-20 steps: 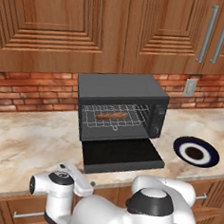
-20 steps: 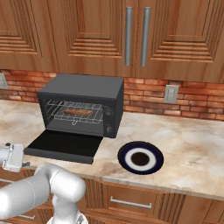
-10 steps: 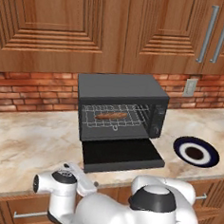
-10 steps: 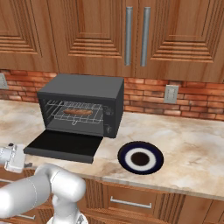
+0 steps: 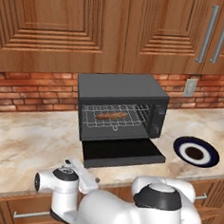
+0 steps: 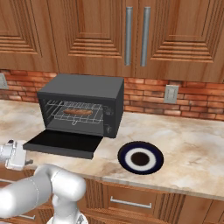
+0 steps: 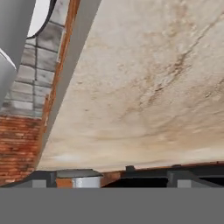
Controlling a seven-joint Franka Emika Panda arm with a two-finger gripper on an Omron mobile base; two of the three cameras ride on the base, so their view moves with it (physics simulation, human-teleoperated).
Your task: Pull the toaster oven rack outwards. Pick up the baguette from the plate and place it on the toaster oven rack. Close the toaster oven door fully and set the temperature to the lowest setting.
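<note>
Baguette loaded on rack; door and temperature setting remained.

The baguette [image 5: 111,116] lay on the toaster oven rack [image 5: 115,120] inside the toaster oven [image 5: 121,90]; the plate [image 5: 196,152] sat bare on the worktop [image 5: 30,145] to the oven's right. The toaster oven door [image 5: 122,152] hung wide open but had begun to lift, so closing it was judged the step in hand. The hand [image 5: 80,174] sat low at the worktop's front edge, right at the door's edge, jaws open and holding nothing.

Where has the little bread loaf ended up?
The baguette lies on the wire rack inside the open toaster oven, left of the plate.
</note>
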